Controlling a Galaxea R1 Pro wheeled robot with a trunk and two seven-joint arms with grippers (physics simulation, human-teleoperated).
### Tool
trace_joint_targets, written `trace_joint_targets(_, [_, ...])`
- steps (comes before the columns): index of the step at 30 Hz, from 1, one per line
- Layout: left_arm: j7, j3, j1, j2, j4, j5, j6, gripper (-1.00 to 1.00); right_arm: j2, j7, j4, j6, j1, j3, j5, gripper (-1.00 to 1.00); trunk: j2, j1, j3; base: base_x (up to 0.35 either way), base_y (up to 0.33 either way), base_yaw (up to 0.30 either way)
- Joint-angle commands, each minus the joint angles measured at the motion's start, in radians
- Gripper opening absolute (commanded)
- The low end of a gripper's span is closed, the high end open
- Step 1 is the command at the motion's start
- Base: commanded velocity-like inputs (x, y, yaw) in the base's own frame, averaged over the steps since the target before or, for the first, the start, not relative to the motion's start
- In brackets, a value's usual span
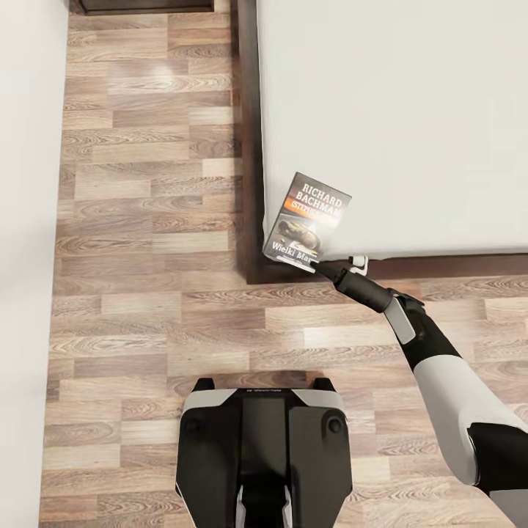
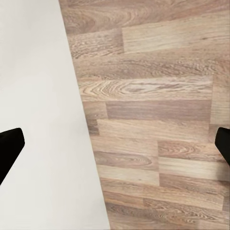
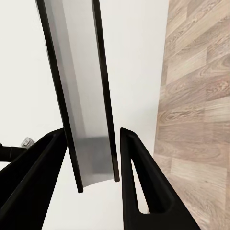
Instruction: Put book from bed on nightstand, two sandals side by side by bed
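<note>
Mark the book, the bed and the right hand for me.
book [image 1: 308,218]: head view, middle of the front cover.
bed [image 1: 396,110]: head view, bare grey mattress top.
right hand [image 1: 317,262]: head view, between the fingertips at the book's lower edge.

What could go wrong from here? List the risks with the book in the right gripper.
1. The right gripper pinches the book only at its lower edge near the bed's corner; in the right wrist view the fingers bracket just its end, so it may pivot or slip when carried.
2. The dark bed frame lies right beside the book; swinging low could knock it loose.
3. A dropped book would land on the wood floor.
</note>
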Motion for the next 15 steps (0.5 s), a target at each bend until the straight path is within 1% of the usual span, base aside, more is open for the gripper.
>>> trace_joint_targets(1, [-0.010, 0.001, -0.001, 0.000, 0.004, -0.008, 0.004, 1.00, 0.000, 0.002, 0.001, 0.010, 0.000, 0.000, -0.005, -1.00, 0.006, -0.003, 0.002, 0.000, 0.000, 0.000])
trace_joint_targets(10, [-0.009, -0.001, -0.001, -0.003, 0.067, -0.008, 0.004, 1.00, 0.000, 0.002, 0.002, 0.010, 0.024, 0.000, -0.005, -1.00, 0.069, -0.038, 0.031, 0.000, 0.000, 0.000])
trace_joint_targets(14, [-0.009, -0.001, -0.002, -0.019, 0.106, -0.009, 0.004, 1.00, -0.002, 0.001, 0.003, 0.010, 0.035, -0.001, -0.005, -1.00, 0.097, -0.053, 0.043, 0.000, 0.000, 0.000])
trace_joint_targets(15, [-0.009, -0.001, -0.002, -0.024, 0.116, -0.009, 0.004, 1.00, -0.003, 0.001, 0.003, 0.011, 0.036, 0.000, -0.005, -1.00, 0.097, -0.053, 0.043, 0.000, 0.000, 0.000])
